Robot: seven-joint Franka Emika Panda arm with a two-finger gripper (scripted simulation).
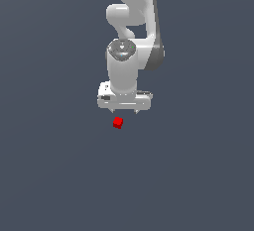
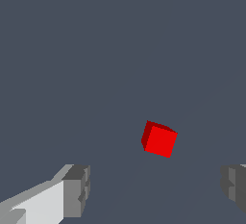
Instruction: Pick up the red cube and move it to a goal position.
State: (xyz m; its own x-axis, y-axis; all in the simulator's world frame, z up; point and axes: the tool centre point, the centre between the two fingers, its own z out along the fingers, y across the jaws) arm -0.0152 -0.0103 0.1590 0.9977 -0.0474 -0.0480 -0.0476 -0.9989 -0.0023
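- The step in hand looks like the approach: the red cube point(image 1: 117, 123) lies alone on the grey floor point(image 1: 44, 175), not yet grasped.
- The end effector point(image 1: 125, 111) hangs over it, fingers spread wide with nothing between them; in the wrist view the red cube point(image 2: 160, 140) sits ahead of the gap between the fingertips point(image 2: 77, 189).
- Next, I judge, it must centre over the cube and descend.
- The arm point(image 1: 131, 22) reaches down, wrist pointing downward.

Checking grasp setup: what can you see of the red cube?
The red cube is small, plain, bright red, flat-shaded, with no markings. It sits on the dark grey floor, turned slightly askew to the gripper. Nothing touches it: the wrist view shows it ahead of the open fingers, not yet between them. It is much narrower than the finger gap.
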